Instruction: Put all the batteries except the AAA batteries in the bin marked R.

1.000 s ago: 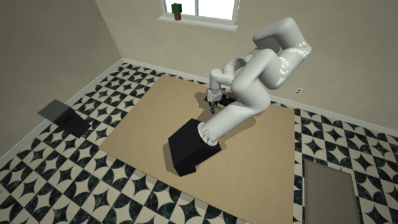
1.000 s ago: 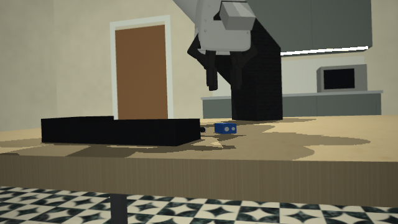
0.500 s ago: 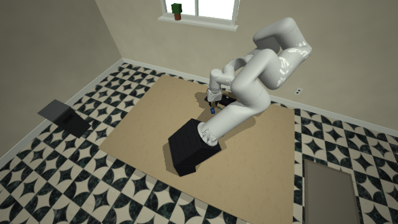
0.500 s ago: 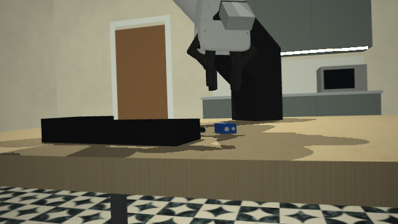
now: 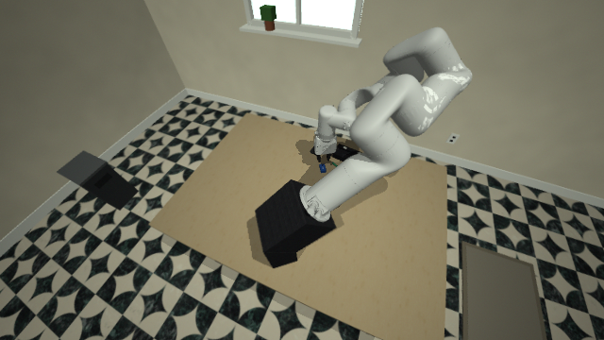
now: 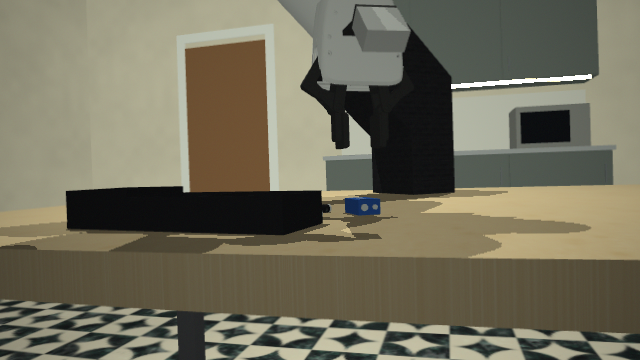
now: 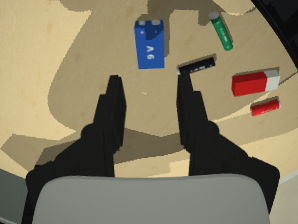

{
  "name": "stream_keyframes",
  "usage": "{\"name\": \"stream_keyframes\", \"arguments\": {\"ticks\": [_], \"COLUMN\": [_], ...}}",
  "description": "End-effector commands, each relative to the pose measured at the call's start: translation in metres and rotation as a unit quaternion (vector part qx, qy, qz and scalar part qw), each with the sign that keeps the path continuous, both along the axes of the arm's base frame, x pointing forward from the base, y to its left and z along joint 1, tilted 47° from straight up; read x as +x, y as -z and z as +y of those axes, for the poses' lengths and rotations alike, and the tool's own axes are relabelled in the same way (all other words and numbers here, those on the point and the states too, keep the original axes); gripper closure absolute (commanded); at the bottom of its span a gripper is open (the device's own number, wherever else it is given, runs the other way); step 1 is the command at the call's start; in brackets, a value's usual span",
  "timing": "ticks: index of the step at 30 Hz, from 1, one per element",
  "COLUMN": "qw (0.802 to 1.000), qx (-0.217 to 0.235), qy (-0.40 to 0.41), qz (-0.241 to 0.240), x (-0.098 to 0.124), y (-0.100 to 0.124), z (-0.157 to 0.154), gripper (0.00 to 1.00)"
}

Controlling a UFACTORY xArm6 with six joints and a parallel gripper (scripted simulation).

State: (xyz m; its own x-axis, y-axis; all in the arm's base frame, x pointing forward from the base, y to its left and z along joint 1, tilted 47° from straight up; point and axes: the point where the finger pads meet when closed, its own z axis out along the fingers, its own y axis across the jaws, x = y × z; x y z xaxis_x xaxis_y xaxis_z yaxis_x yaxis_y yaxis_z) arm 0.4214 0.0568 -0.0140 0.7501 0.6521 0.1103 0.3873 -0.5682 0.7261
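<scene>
The gripper (image 5: 324,160) (image 6: 359,145) (image 7: 150,89) is released, its fingers part-way apart with nothing between them; it hangs above the table (image 5: 212,198) (image 6: 540,240) (image 7: 30,50), pointing down, likely so that it can drop straight over a battery. That partial spread probably suits the 9V (image 5: 323,168) (image 6: 362,206) (image 7: 150,47), wide enough to pass its sides without sweeping into neighbours. The 9V lies flat on the table, just ahead of the gap in the wrist view, so it seems the likely first pick. Beside it, the black cell (image 7: 197,66) lies on its side near one fingertip's line of descent, so the gripper should shift forward before lowering. The green cell (image 7: 221,31), the red-and-white block (image 7: 249,84) and the red cell (image 7: 265,107) lie farther to that side; the block is no battery, by its look, and should stay. Whether any cell is AAA I cannot read. Beyond stand the black bins (image 5: 345,152) (image 6: 200,212) (image 7: 288,25), near the batteries, which should keep carries short; no R is legible.
</scene>
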Motion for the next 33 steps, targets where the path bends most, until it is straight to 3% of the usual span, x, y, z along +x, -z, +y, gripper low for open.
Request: {"name": "stream_keyframes", "arguments": {"ticks": [1,14,33], "qw": [1.0,1.0,1.0], "qx": [0.0,0.0,0.0], "qy": [0.0,0.0,0.0], "qz": [0.0,0.0,0.0], "x": [0.006,0.032,0.039], "y": [0.008,0.041,0.05], "z": [-0.006,-0.029,-0.036], "gripper": [0.58,0.58,0.58]}}
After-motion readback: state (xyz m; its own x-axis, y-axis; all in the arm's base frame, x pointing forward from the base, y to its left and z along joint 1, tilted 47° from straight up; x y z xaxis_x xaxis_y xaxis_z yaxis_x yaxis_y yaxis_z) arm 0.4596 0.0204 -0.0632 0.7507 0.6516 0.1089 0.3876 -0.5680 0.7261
